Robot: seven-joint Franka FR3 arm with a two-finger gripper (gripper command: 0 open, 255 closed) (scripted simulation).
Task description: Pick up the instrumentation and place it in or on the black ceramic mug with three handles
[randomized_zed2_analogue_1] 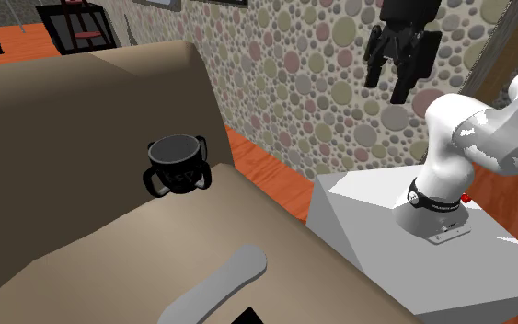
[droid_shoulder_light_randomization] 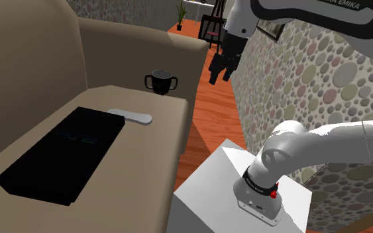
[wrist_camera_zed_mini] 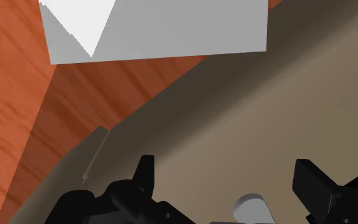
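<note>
Black fingers (wrist_camera_zed_mini: pixel 144 175) of the gripper (droid_shoulder_light_randomization: pixel 220 78) hang apart and empty above the beige seat (droid_shoulder_light_randomization: pixel 153 147), where the grey instrument (droid_shoulder_light_randomization: pixel 130 116) lies beside a console (droid_shoulder_light_randomization: pixel 65 155), near the mug (droid_shoulder_light_randomization: pixel 160 81); best straddle its narrow width squarely before closing.

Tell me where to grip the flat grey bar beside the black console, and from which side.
Take the grey bar across its narrow width near the middle, coming straight down. It lies flat on the beige cushion, long and thin, so its two long edges likely suit the open gripper best; the black console crowds one end.
</note>
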